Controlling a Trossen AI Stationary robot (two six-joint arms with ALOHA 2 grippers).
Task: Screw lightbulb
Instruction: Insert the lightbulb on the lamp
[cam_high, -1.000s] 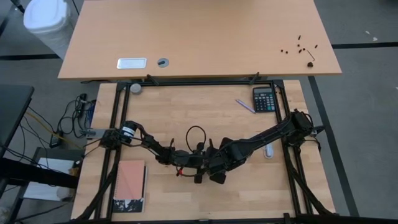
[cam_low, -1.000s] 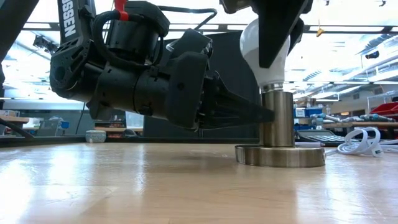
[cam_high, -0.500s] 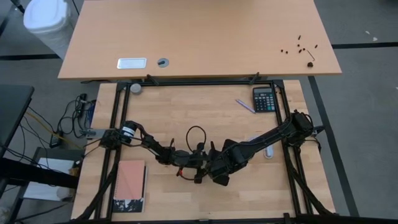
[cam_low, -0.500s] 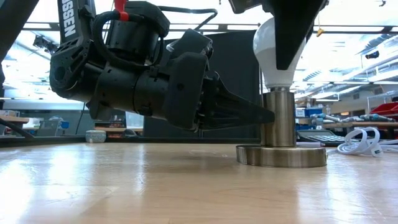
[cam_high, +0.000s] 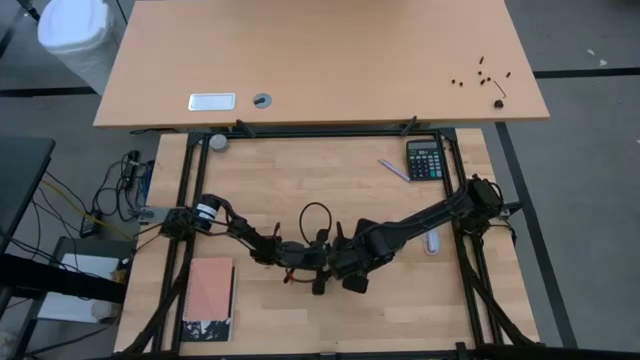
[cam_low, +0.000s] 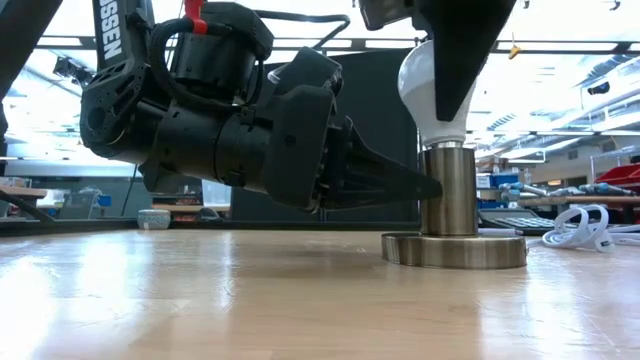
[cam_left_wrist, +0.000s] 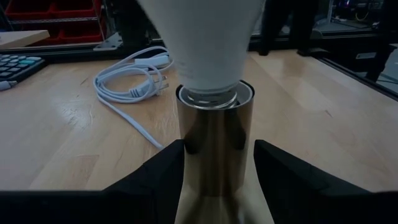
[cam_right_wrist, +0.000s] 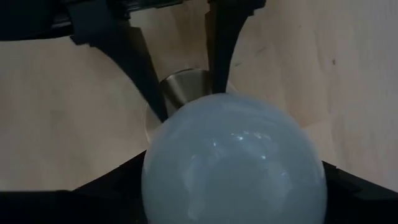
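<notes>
Twisting step: right gripper (cam_low: 445, 75) squeezed the lightbulb (cam_low: 425, 95); left gripper (cam_left_wrist: 217, 171) clamped the socket (cam_low: 447, 190). Next, turn more.

White pear-shaped lightbulb (cam_low: 432, 95) upright, narrow end down in brass socket tube (cam_low: 447, 190); seating depth unclear, apparently partly threaded.

Black calculator (cam_high: 424, 159) at the far right corner of the pale wooden work table (cam_high: 300, 320), a purple pen (cam_high: 394, 170) lying just beside it. Coiled white cord (cam_left_wrist: 134, 78) loose on the wood. Salmon-pink notebook (cam_high: 210, 298) near the front left edge. Larger tan desk (cam_high: 320, 60) beyond, carrying a white rectangular plate (cam_high: 211, 101) and scattered small dark bits (cam_high: 483, 74). White lidded bin (cam_high: 75, 30) at its far left.
</notes>
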